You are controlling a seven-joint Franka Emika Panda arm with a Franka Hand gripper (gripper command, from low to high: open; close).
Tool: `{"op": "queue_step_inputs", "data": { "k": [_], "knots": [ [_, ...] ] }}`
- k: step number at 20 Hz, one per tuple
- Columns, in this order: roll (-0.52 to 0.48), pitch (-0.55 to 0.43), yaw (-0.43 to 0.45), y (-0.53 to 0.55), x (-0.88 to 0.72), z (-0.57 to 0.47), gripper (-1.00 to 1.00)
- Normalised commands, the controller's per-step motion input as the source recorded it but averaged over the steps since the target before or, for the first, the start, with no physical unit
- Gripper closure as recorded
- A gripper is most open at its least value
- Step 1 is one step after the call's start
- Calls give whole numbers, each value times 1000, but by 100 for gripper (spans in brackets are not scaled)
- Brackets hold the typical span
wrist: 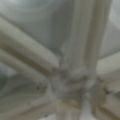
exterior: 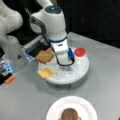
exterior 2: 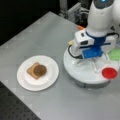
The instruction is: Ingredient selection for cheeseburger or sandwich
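Both front views: cheese [exterior: 45, 73] beside fingers [exterior: 65, 67].

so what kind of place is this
Likely a robot lab bench: a grey table against a dark backdrop, toy food on a white round tray, and the end effector down at its centre.

1. Grey matte table [exterior: 105, 75] fills most of both front views, also at [exterior 2: 50, 35].
2. Black backdrop [exterior: 95, 17] behind the table; dark area [exterior 2: 15, 17] past the table edge at a front view's top left.
3. Black perforated board [exterior 2: 12, 107] at a front view's bottom left, below the table edge.
4. Even, soft light with faint shadows.
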Motion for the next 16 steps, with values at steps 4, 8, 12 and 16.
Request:
{"op": "queue_step_inputs", "data": {
  "k": [4,8,12,16],
  "knots": [
    [90,-56,227,-45,-31,-80,-100],
    [92,-59,236,-44,7,-72,-100],
    [97,-62,246,-49,45,-52,-100],
    [111,-58,236,-68,69,-49,-100]
  ]
}}
